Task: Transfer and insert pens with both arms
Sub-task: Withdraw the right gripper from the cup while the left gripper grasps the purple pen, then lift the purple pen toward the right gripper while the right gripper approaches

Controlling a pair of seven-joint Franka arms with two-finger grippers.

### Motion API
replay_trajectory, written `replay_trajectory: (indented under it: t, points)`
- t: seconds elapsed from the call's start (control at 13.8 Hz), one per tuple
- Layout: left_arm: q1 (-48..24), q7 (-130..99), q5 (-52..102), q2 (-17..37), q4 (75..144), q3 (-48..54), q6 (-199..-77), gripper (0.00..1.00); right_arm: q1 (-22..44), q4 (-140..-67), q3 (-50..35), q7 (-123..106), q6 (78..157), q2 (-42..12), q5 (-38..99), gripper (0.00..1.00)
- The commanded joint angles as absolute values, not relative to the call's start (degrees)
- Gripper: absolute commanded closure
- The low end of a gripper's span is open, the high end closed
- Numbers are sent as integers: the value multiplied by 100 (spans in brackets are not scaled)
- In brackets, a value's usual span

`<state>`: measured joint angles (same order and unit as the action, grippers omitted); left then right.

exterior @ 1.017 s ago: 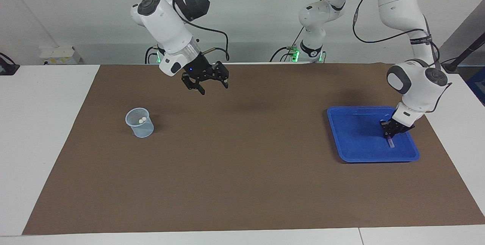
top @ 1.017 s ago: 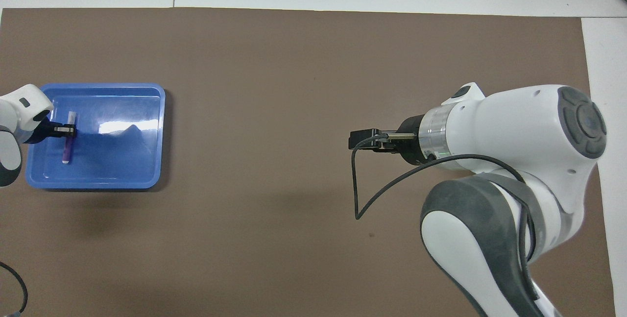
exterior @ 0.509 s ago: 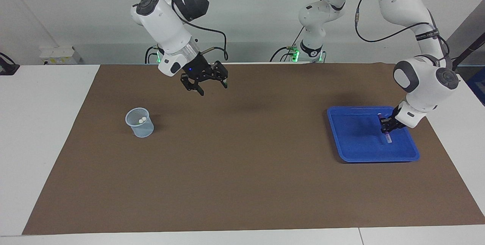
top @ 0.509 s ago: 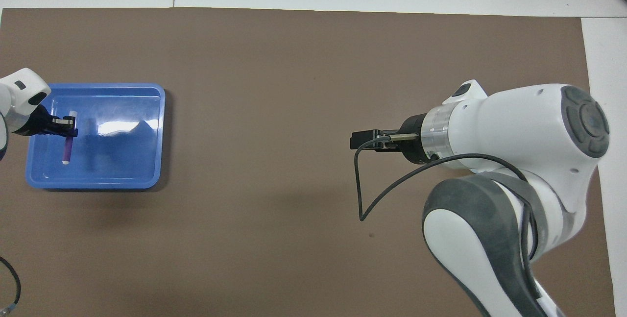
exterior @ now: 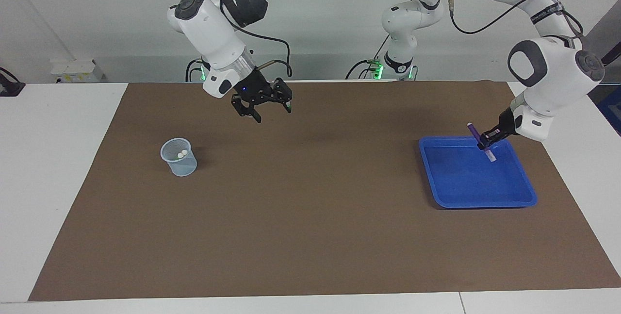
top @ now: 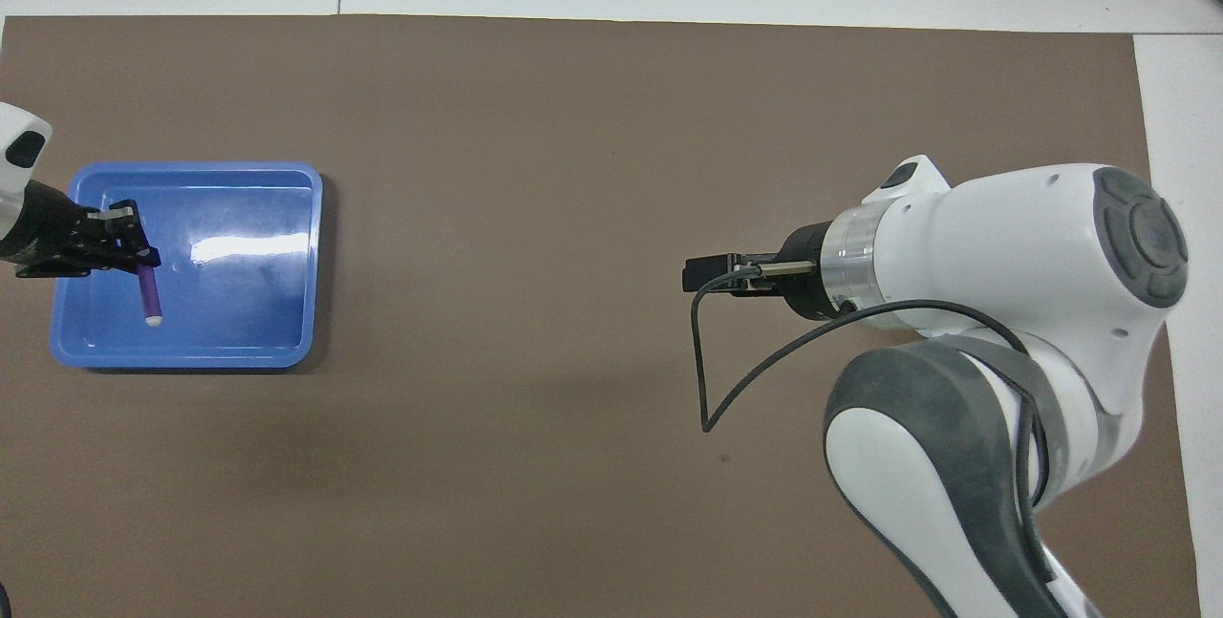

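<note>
A purple pen (exterior: pixel 475 132) with a pale end hangs tilted above the blue tray (exterior: pixel 465 183), and my left gripper (exterior: pixel 487 140) is shut on its middle. From overhead the left gripper (top: pixel 134 250) holds the purple pen (top: pixel 149 293) over the tray (top: pixel 239 312), near the tray's edge at the left arm's end. My right gripper (exterior: pixel 264 106) hangs open and holds nothing, over the mat close to the robots. In the overhead view it is visible beside its own wrist. Two pale pen ends (exterior: pixel 182 154) show inside a clear cup (exterior: pixel 179 161).
A brown mat (exterior: pixel 315 217) covers most of the white table. The cup stands toward the right arm's end and the tray toward the left arm's end. A black cable (top: pixel 707 360) loops down from the right wrist. Two small arms with green-lit bases (exterior: pixel 376 69) stand at the robots' end.
My left gripper has risen out of the tray with the purple pen, which now hangs tilted above it. The right arm has barely shifted.
</note>
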<state>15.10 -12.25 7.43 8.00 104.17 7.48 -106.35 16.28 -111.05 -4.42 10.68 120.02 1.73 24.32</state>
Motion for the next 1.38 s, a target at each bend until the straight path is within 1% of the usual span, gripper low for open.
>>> replay_trajectory:
  t: [0.0, 0.29, 0.65, 0.87, 1.09, 1.31]
  points:
    - [1450, -2150, 1307, 405, 10529, 686, -10328, 100, 1573, -11127, -466, 1001, 12085, 185, 2583, 0]
    - [1354, -3539, 2046, -139, 10748, 686, -10257, 100, 1626, -11109, -457, 1668, 12181, 176, 2767, 0]
    - [1003, -5498, 2443, -904, 11188, 686, -10310, 100, 1652, -11118, -466, 2162, 12243, 176, 2839, 0]
    - [669, -6658, 2601, -1229, 11346, 686, -10266, 100, 1661, -11118, -466, 2460, 12296, 185, 3163, 0]
    - [370, -7652, 2829, -1493, 11540, 686, -10292, 100, 1846, -11127, -466, 2697, 12567, 167, 3278, 0]
    - [141, -8321, 2988, -1766, 11820, 686, -10318, 100, 2012, -11109, -466, 2909, 12647, 158, 3532, 0]
